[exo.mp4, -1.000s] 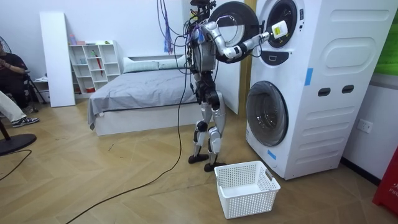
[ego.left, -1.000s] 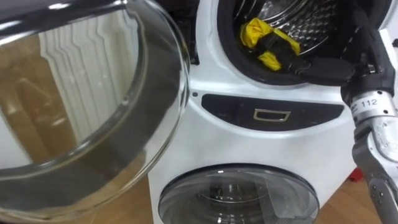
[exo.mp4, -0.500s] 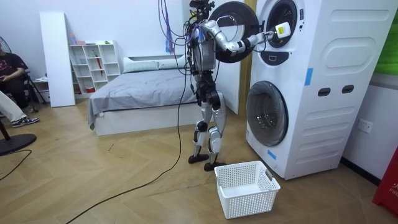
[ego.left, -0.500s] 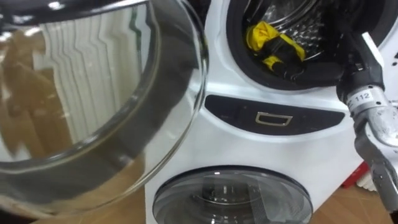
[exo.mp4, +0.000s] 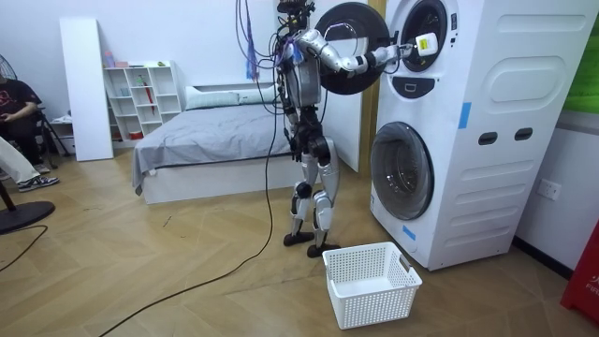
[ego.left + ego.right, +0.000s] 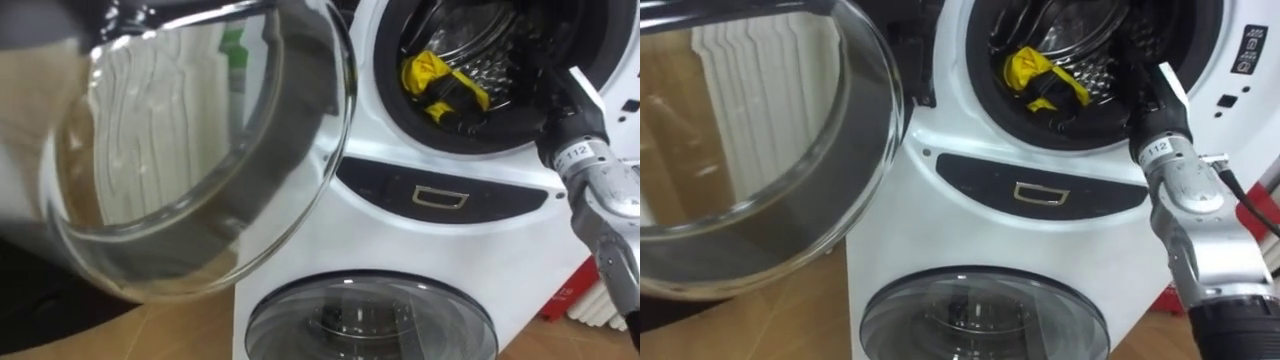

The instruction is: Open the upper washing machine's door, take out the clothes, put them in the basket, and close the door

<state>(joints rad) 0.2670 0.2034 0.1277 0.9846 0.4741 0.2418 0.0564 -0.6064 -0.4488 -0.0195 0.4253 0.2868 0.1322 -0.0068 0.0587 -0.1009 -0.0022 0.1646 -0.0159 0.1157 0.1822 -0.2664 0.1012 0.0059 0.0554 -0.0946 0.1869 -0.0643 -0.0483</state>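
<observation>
A yellow cloth [image 6: 428, 72] [image 6: 1028, 66] lies bunched at the front of the upper washing machine's drum [image 6: 470, 40]. My right hand [image 6: 478, 103] [image 6: 1087, 100], dark, reaches into the drum from the right, and its fingers are open to the right of the cloth, with yellow showing on both sides of the cloth's black part. In the room view I stand upright before the stacked machines [image 5: 440, 131], right arm stretched up to the upper drum's opening [image 5: 421, 37].
The upper machine's round glass door [image 6: 200, 170] [image 5: 351, 37] hangs open on my left, close to my head. Below are a dark panel [image 6: 440, 195] and the lower machine's shut door [image 6: 370, 320]. A white basket [image 5: 370, 281] stands on the floor by my feet.
My right hand has gone down and deeper into the drum, beside the yellow cloth. My head view has shifted, so the door and drum sit further right.
</observation>
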